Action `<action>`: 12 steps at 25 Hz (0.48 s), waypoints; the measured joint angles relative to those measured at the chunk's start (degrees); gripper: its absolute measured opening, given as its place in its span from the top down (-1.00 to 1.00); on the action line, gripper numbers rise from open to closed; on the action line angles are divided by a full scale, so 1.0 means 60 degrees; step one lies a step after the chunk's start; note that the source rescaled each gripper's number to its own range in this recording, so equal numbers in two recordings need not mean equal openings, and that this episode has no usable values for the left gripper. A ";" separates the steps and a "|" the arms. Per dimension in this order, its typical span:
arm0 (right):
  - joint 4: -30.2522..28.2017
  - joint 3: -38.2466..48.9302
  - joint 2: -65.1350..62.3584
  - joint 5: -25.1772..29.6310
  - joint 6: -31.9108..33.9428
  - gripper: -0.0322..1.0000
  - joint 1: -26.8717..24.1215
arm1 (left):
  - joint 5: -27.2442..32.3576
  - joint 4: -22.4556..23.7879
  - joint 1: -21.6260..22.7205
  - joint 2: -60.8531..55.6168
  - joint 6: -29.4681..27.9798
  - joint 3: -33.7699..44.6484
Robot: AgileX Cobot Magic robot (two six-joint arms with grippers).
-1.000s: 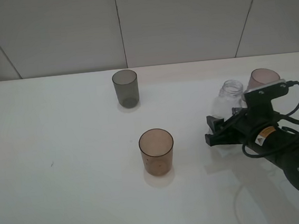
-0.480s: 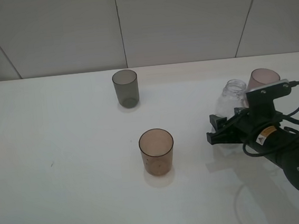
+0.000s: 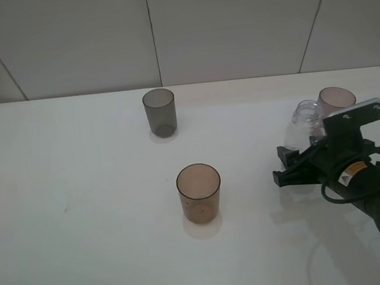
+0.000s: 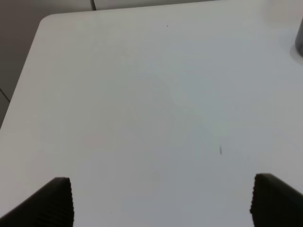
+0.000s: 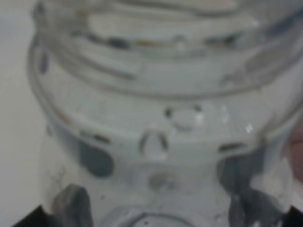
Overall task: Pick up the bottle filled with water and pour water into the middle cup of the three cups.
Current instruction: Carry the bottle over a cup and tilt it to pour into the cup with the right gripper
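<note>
No word, brand or number can be read in any view. The only sign in sight is a small sticker (image 3: 346, 178) on the black housing of the right arm (image 3: 379, 206), near the right edge of the bench (image 3: 84, 227) in the high view. It is a yellow-orange patch beside a pale strip with a dark mark on it, and it looks like a warning label. Its print is too small and blurred to make out.
</note>
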 joint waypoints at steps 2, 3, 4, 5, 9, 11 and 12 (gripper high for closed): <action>-0.0171 0.0253 -0.0321 0.0000 -0.0039 0.94 0.0000 | 0.0000 0.0000 0.0000 0.0000 0.0000 0.0000; -0.0296 0.0336 -0.0459 0.0019 -0.0039 0.94 0.0000 | 0.0000 0.0000 0.0000 0.0000 0.0000 0.0000; -0.0437 0.0414 -0.0633 0.0030 -0.0020 0.94 0.0000 | 0.0000 0.0000 0.0000 0.0000 0.0000 0.0000; -0.0506 0.0453 -0.0828 0.0068 0.0014 0.94 0.0000 | 0.0000 0.0000 0.0000 0.0000 0.0000 0.0000; -0.0646 0.0477 -0.1654 0.0193 0.0084 0.94 0.0000 | 0.0000 0.0000 0.0000 0.0000 0.0000 0.0000; -0.0646 0.0477 -0.2151 0.0627 0.0092 0.94 0.0000 | 0.0000 0.0000 0.0000 0.0000 0.0000 0.0000; -0.0655 0.0477 -0.2463 0.0991 0.0092 0.94 0.0000 | 0.0000 0.0000 0.0000 0.0000 0.0000 0.0000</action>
